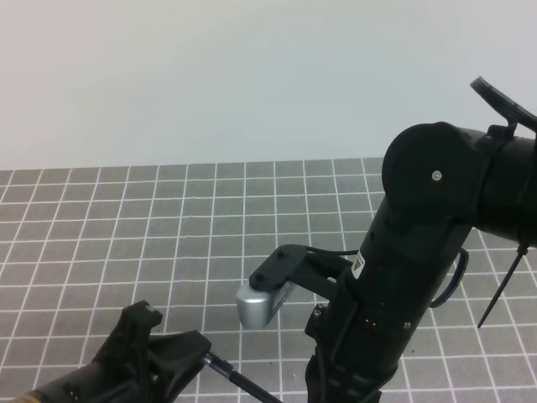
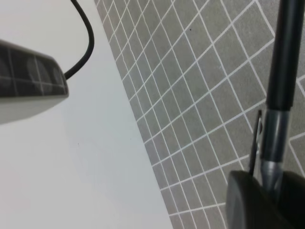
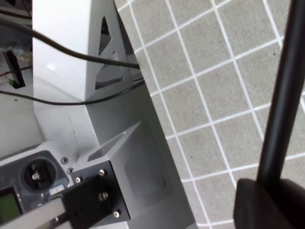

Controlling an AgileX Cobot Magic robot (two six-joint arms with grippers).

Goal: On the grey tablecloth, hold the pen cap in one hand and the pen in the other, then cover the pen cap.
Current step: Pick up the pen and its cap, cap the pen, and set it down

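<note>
Exterior high view looks down on the grey tablecloth, a flat cloth ruled with thin white lines into small squares, which ends at a plain white surface beyond it. At the bottom left the black left gripper is clenched on a thin dark stick that juts out to the right and down toward the lower edge; this is the long, thin black pen, with a silvery section just beside the fingertips. The bulky black right arm fills the right side, carrying a silver wrist camera on a black bracket; its gripper is below the frame edge in this view. From the left wrist view, the pen rises from between the dark fingers at the bottom right, grey near the grip and black above, with the short black pen cap's thin clip lying just beside the grey part; the right arm's wrist camera with a black cable is above the white surface. From the right wrist view, a black rod-like shaft rises from the right gripper, whose dark pads grasp its lower end above the cloth; whether this is the cap's body I cannot tell. A white stand with cables and a grey mount sit at the left.
</note>
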